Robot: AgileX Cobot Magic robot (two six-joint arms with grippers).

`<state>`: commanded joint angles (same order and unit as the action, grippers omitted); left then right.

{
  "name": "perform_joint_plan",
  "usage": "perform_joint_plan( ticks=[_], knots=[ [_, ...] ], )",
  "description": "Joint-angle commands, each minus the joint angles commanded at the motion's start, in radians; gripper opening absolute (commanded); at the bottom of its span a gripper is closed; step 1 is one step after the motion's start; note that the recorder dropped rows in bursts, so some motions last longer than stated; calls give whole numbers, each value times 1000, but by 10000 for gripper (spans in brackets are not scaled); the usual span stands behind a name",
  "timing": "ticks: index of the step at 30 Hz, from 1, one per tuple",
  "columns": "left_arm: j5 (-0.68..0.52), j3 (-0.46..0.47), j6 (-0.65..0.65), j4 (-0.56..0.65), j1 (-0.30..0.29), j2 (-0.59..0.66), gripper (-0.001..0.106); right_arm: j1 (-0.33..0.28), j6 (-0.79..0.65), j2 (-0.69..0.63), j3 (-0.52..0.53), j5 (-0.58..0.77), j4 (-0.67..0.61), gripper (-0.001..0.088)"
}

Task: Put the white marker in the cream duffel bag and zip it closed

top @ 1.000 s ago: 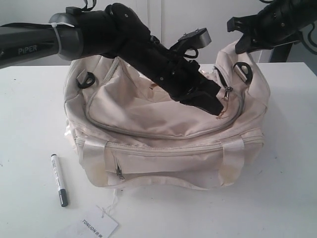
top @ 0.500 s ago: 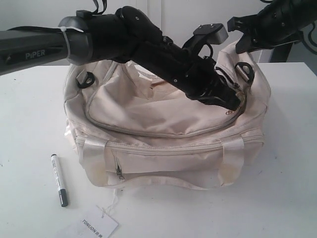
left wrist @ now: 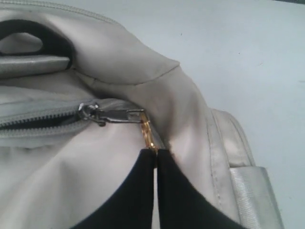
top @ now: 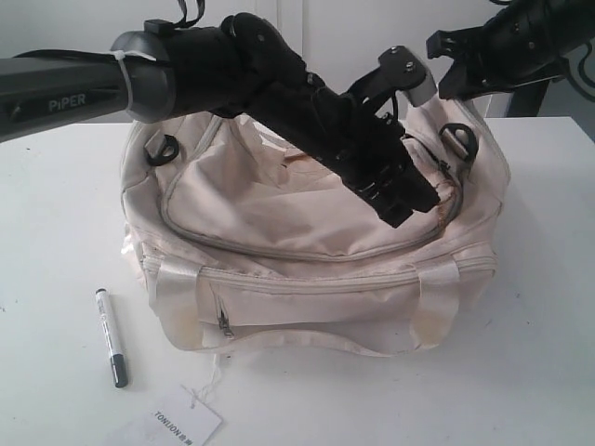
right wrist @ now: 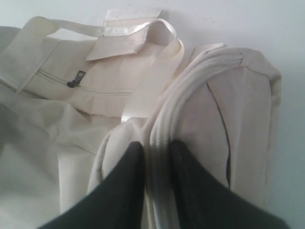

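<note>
While the slim white marker with the dark cap (top: 111, 336) lies out on the white table (top: 56, 232), both pincers are at the right end of the large cream fabric duffel bag (top: 279, 214).

The left pincer (left wrist: 156, 153), stretched across the bag from the left, is closed tight on the small gold ring pull (left wrist: 147, 133), which hangs from the dark metal zipper slider (left wrist: 88, 112) near the right end of the curved top flap. The right pincer (right wrist: 157, 148) has its black fingers (right wrist: 126, 181) a little apart on either side of a corded cream seam (right wrist: 159, 124) at the bag's right end; whether they press it I cannot tell. The marker rests to the near left of the bag, apart from it, with its cap toward the near edge. A white paper tag (top: 186, 423) printed TONLION lies just to its near right.
</note>
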<state>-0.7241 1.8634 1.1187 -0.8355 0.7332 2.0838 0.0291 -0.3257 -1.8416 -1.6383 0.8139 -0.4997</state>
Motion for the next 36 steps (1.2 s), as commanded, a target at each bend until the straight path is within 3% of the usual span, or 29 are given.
perform_joint_plan(
  ticks=[9,16,22,36],
  knots=[
    [51,0,39,0,0,0,0,0,0,0,-69,145,0,423],
    [51,0,94,0,0,0,0,21,-42,0,-106,256,-4,430],
    [51,0,114,0,0,0,0,80,-79,0,-104,268,61,517],
    [81,0,115,0,0,0,0,80,-52,-64,-104,312,48,524]
  ],
)
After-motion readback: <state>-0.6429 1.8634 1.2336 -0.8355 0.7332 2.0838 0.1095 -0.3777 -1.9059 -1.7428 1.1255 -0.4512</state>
